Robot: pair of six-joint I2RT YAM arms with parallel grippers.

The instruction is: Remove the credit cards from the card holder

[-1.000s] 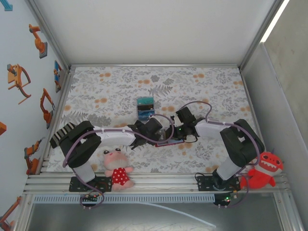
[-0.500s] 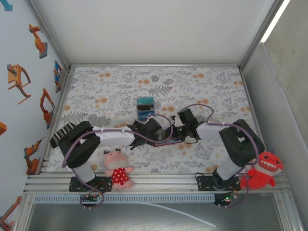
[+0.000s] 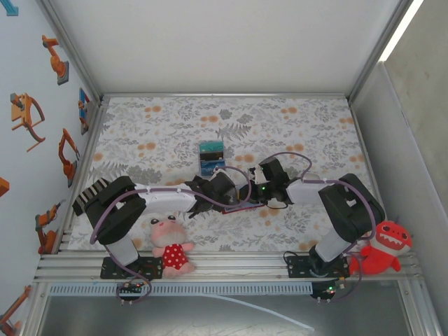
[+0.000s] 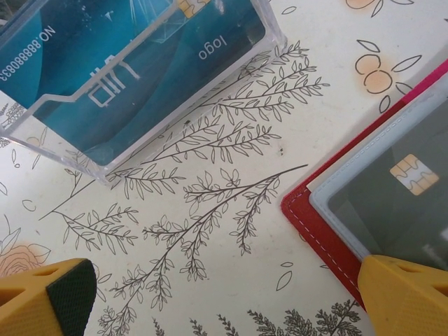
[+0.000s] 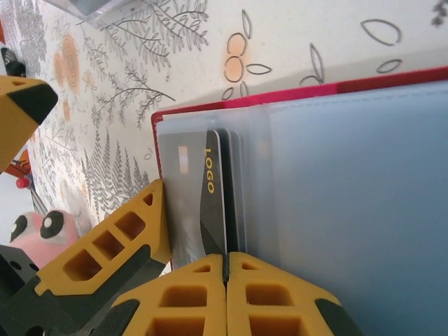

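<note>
Worktop (image 3: 301, 126): holder (image 4: 315, 224) lies open near centre, at 5 o'clock of clear box (image 3: 211, 157) with teal cards (image 4: 140, 56). Left claw (image 4: 224, 301) spread wide, one tip over holder's corner. Right claw (image 5: 225, 269) pinched on dark card (image 5: 210, 203), half in pocket.

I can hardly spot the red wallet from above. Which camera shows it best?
The right wrist view: the card holder lies open, its frosted pockets and a dark credit card plain. The left wrist view catches one red corner; the top view, a red sliver.
</note>
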